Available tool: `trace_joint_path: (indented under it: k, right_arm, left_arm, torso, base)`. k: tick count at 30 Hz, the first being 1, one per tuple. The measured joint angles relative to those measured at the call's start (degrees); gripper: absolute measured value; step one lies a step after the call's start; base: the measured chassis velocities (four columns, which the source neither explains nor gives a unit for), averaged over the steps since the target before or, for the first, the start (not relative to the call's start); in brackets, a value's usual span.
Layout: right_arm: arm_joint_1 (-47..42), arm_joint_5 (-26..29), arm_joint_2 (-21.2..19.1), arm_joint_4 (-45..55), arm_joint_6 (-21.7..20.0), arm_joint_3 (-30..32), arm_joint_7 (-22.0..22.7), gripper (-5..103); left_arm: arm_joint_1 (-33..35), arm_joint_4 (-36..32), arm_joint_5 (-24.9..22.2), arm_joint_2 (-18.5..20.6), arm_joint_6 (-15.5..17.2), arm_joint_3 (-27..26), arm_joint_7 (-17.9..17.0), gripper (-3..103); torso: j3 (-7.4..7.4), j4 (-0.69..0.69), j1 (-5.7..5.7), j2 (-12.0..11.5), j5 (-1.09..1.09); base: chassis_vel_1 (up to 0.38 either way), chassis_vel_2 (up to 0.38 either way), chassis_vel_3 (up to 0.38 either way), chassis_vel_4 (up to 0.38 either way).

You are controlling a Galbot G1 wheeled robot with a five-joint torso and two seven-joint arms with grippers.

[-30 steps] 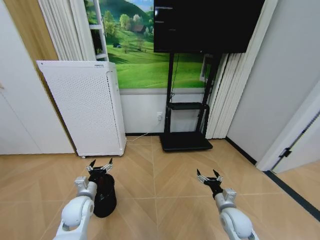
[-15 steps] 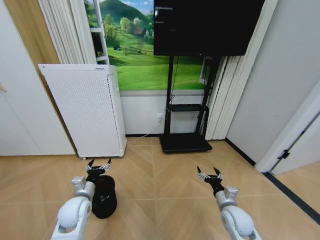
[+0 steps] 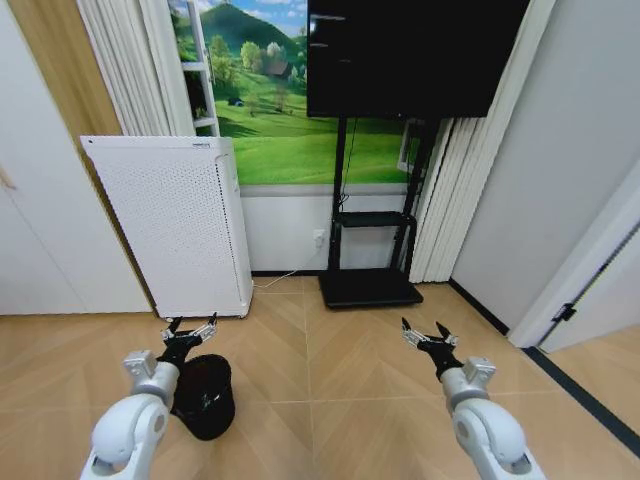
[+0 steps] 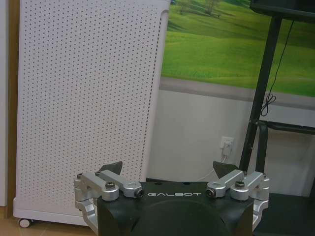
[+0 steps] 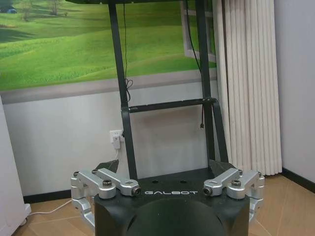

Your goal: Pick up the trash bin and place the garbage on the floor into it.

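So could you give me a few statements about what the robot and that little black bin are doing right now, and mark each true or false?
1. The left pincer is open, just above the trash bin. True.
2. The trash bin hangs lifted in the right pincer. False: it stands on the floor and the right pincer is open, holding nothing.
3. The bin stands in front of the white perforated appliance. True.
4. The dark screen lies flat on the floor. False: it is mounted up on a black stand.

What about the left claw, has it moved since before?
Yes. The left gripper slid slightly to the robot's left: against the trash bin, it now hangs over the left rim, not the middle.
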Motion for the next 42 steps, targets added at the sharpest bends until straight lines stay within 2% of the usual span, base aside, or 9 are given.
trace_joint_path:
  k: [5,10,18,33,35,42]
  right_arm:
    - [-1.2,0.7,0.1,2.0,-0.7,0.7,-0.5,100]
    - [-1.2,0.5,-0.1,1.2,0.3,0.2,-2.4,100]
    - [-0.5,0.1,0.3,1.1,0.4,-0.7,-2.5,100]
    - [-1.1,0.6,-1.2,2.7,0.2,-0.2,-3.2,100]
    - [-1.2,0.9,-1.2,3.3,0.2,-0.1,-3.2,100]
    - [-1.1,0.9,-1.1,3.3,0.3,-0.1,-3.1,100]
  left_arm:
    - [0.7,-2.4,-2.4,1.2,1.1,-0.3,0.5,100]
    - [1.1,-2.7,-2.0,1.4,1.0,0.0,0.9,100]
    - [3.0,-4.4,-1.6,2.5,0.2,-1.0,1.5,100]
    - [3.1,-5.9,-1.6,1.9,-0.7,-0.9,2.3,100]
    - [3.2,-6.6,-1.8,1.8,-0.6,-1.2,2.1,100]
    - [4.1,-7.4,-2.0,1.7,-0.5,-1.6,1.9,100]
  torso:
    - [1.16,-0.02,0.47,1.6,0.00]
    - [2.26,-0.02,0.93,3.1,0.00]
    - [3.39,0.00,1.43,4.8,0.00]
    - [5.53,-0.01,2.55,8.0,0.00]
    - [6.48,-0.01,3.10,9.5,0.00]
    - [7.37,-0.01,3.68,11.0,0.00]
  base:
    - [0.000,0.000,0.000,0.000]
    - [0.000,0.000,0.000,0.000]
    - [0.000,0.000,0.000,0.000]
    - [0.000,0.000,0.000,0.000]
    - [0.000,0.000,0.000,0.000]
    - [0.000,0.000,0.000,0.000]
